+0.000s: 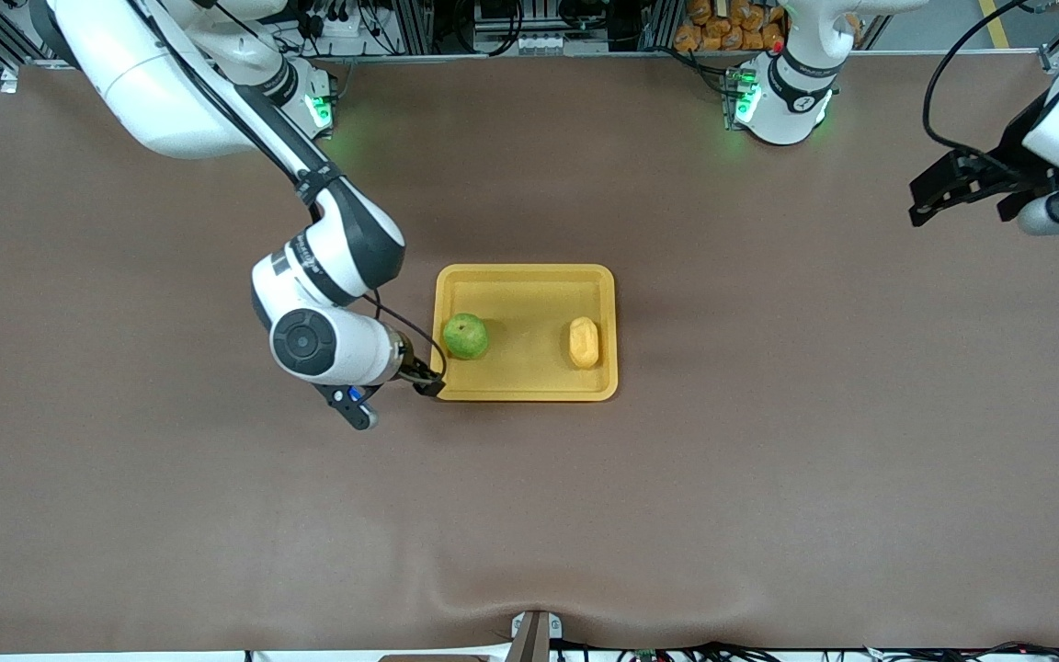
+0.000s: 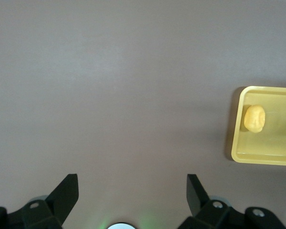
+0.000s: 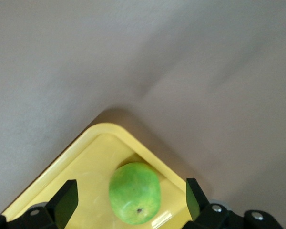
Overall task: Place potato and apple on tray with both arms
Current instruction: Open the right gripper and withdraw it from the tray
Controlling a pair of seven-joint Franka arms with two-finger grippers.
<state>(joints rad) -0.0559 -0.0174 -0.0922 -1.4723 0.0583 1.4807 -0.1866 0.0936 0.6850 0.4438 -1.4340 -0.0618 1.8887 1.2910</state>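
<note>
The yellow-orange tray (image 1: 529, 274) lies mid-table. The green apple (image 1: 465, 336) rests in it at the right arm's end, and the potato (image 1: 584, 342) lies in it at the left arm's end. My right gripper (image 1: 425, 375) hangs low at the tray's corner beside the apple. In the right wrist view this gripper (image 3: 131, 187) is open, and the apple (image 3: 135, 193) lies free on the tray (image 3: 100, 131) between its spread fingers. My left gripper (image 1: 923, 204) is open and empty over bare table at the left arm's end. The left wrist view shows this gripper (image 2: 132, 185), the potato (image 2: 254, 119) and the tray (image 2: 262, 160).
The brown table cover has a wrinkle (image 1: 529, 602) at the edge nearest the front camera. The arm bases with green lights (image 1: 318, 110) (image 1: 745, 101) stand along the back edge. Orange packets (image 1: 723, 23) sit off the table past the left arm's base.
</note>
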